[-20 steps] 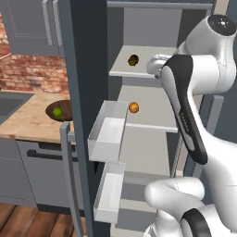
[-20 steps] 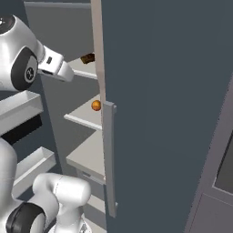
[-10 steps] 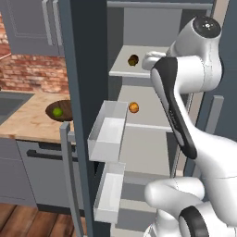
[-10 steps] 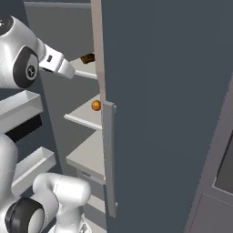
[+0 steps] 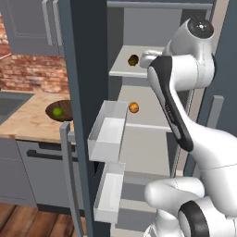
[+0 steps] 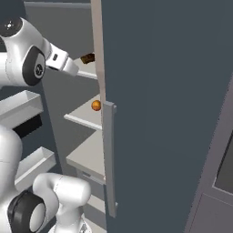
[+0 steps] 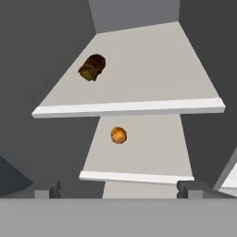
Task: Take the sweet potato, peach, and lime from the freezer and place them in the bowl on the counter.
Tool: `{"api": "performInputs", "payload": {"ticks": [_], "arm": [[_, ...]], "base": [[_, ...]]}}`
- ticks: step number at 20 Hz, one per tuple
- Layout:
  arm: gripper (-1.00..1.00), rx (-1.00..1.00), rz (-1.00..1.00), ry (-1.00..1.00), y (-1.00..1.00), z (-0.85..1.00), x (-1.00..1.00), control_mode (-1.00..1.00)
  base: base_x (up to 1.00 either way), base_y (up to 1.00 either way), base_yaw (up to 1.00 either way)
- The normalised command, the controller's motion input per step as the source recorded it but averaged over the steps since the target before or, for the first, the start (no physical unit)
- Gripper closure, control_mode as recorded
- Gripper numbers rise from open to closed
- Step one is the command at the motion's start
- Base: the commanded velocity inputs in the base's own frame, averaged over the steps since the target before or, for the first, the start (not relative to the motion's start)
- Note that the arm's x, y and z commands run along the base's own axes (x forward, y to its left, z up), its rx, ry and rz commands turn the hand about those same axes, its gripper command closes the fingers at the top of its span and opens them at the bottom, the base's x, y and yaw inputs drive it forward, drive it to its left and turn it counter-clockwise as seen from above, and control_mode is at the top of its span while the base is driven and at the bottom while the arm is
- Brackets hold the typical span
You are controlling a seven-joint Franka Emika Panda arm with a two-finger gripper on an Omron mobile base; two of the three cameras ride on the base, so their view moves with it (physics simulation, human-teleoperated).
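the gripper (image 7: 118,189) hangs just outside the open freezer (image 5: 83,55), jaws spread wide and nothing between them, looking down over two pale shelves. the sweet potato (image 7: 92,67) lies on the upper shelf, toward its left side, and the peach (image 7: 118,135) sits alone on the shelf (image 7: 139,157) below, near its middle. the lime (image 5: 57,112) is already in the bowl (image 5: 65,105), out on the counter (image 5: 28,121) to the left of the freezer door, so by my reckoning one of three is done and this is the reach for the second. the sweet potato looks the nearer pick from the left base view, where the hand sits level with that upper shelf and just right of the lump. the next move calls for pushing in over the shelf lip, centring the open jaws on the knobbly brown shape and closing without rolling it toward the back wall. the shelves are smooth and flat, so either fruit could skid if nudged. white door bins (image 5: 109,129) jut out on the left, a brick wall (image 5: 28,74) stands behind the counter, and grey cabinets run below it.
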Motion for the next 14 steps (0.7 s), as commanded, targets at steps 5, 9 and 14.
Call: {"api": "performInputs", "payload": {"ticks": [5,9,14], "arm": [[-1.00,0.00,0.02,0.00,-0.03,0.00,0.38,-1.00],[-1.00,0.00,0.00,0.00,0.00,0.00,0.48,-1.00],[-1.00,0.00,0.00,0.00,0.00,-0.07,0.44,-1.00]], "base": [[0.00,0.00,0.00],[0.00,0.00,0.00],[0.00,0.00,0.00]]}}
